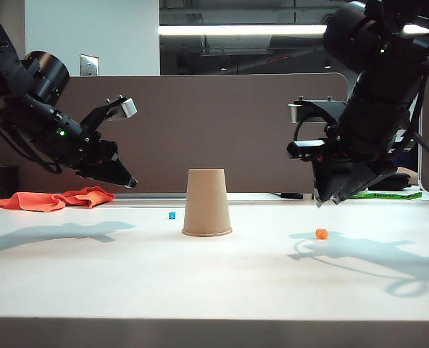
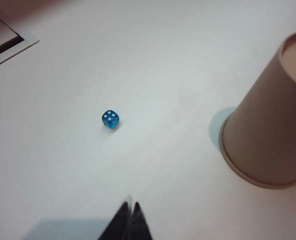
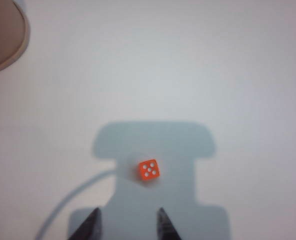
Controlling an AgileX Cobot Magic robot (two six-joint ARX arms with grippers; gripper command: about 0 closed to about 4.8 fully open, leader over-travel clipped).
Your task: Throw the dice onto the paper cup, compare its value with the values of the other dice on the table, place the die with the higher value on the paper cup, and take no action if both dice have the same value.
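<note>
The paper cup (image 1: 206, 203) stands upside down mid-table, its base up; it also shows in the left wrist view (image 2: 268, 125) and at a corner of the right wrist view (image 3: 5, 35). The blue dice (image 1: 172, 215) lies on the table just left of the cup, four pips up (image 2: 110, 119). The orange other dice (image 1: 321, 233) lies right of the cup, five pips up (image 3: 149, 170). My left gripper (image 1: 130, 182) hangs shut and empty above the table, left of the cup (image 2: 130, 204). My right gripper (image 1: 327, 201) hovers open above the orange die (image 3: 127, 212), nothing between its fingers.
An orange cloth (image 1: 51, 198) lies at the table's far left. A brown partition wall (image 1: 200, 130) runs behind the table. A green-and-black object (image 1: 388, 194) sits at the back right.
</note>
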